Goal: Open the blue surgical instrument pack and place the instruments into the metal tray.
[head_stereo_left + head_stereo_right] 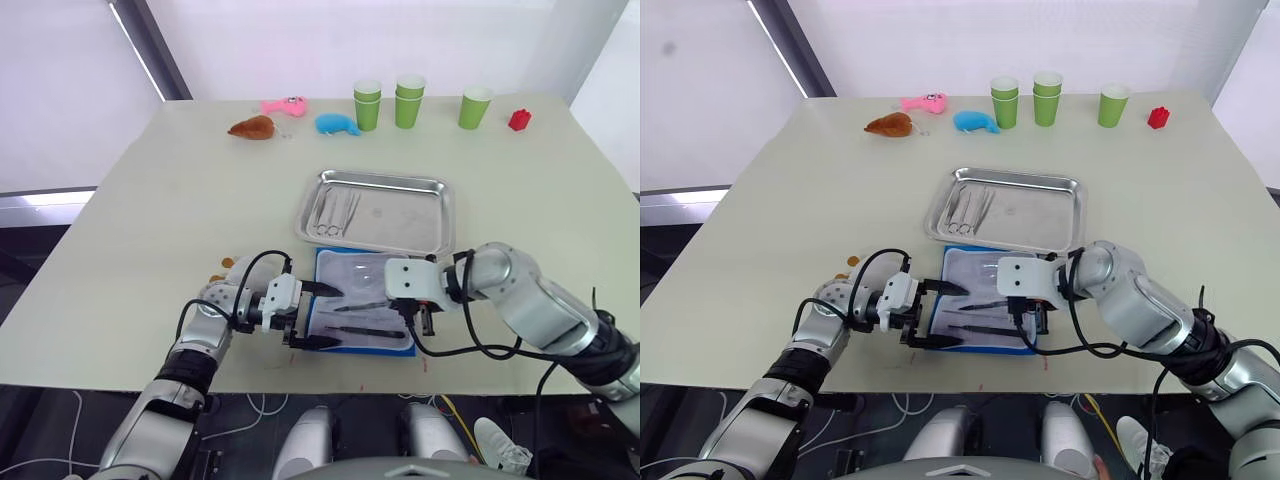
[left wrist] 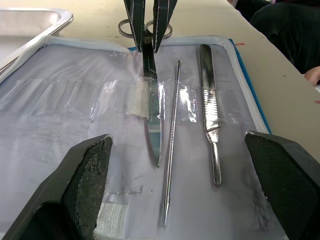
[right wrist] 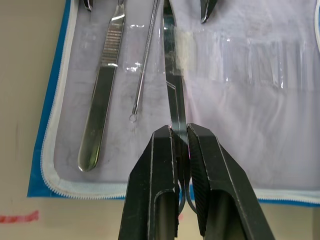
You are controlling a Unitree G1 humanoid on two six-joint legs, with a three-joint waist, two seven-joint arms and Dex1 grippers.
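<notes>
Scissors (image 3: 172,85) pinched by right claw (image 3: 181,137); left claw (image 2: 175,175) spread wide.

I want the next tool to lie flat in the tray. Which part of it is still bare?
In the metal tray, the middle and right are bare; the instruments crowd its left end. The right claw is shut on scissors over the blue surgical instrument pack.
</notes>
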